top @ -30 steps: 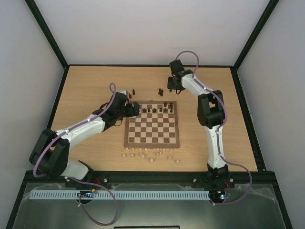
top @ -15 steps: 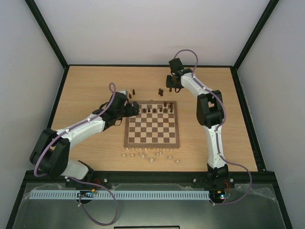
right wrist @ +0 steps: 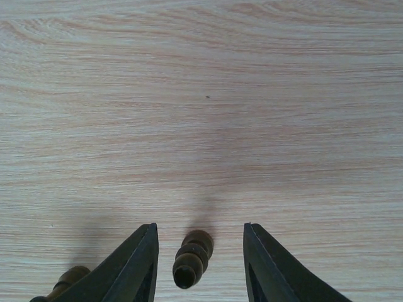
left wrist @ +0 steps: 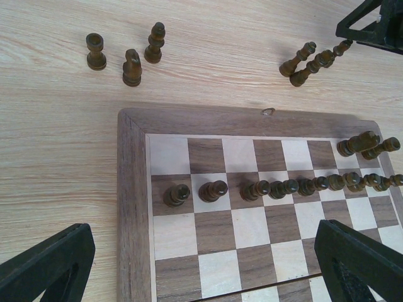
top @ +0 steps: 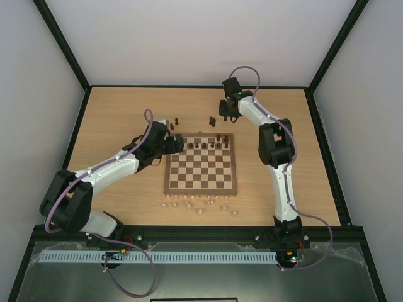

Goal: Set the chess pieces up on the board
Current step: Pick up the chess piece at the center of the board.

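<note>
R claw (right wrist: 199,231) part-open astride dark piece (right wrist: 192,259), frame bottom, gaps both sides; we judge pickup prep | L claw (left wrist: 201,261) wide over board (left wrist: 133,207) corner, holding nothing.

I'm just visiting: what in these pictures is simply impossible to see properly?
- Right wrist view: the dark piece between the fingers of the right gripper shows from above only; its kind is unclear.
- Same view: a second dark piece is cut off by a finger and the bottom edge.
- Top view: the pale pieces are too small to name.
- Left wrist view: the board runs off the bottom and right edges.
</note>
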`<state>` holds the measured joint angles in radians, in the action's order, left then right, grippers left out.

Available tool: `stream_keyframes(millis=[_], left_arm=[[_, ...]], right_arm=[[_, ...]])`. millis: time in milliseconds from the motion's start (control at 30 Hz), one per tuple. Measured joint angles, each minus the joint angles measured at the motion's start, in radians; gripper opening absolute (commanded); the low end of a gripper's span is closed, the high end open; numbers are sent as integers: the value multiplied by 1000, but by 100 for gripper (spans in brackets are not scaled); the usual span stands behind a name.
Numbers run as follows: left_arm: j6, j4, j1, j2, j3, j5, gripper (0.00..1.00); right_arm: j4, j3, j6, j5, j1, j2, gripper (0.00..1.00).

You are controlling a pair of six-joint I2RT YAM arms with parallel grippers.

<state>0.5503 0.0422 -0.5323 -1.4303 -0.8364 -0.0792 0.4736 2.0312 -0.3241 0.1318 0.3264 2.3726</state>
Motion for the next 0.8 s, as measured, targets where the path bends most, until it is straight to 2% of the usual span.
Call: stream_keyframes(millis=[333,800], left_arm=[[0,0,0,-4,0,0,99],[0,0,0,-4,0,0,99]], right_arm=[[8,8,3,0,0,20,31],[22,28,5,8,3,26,17]])
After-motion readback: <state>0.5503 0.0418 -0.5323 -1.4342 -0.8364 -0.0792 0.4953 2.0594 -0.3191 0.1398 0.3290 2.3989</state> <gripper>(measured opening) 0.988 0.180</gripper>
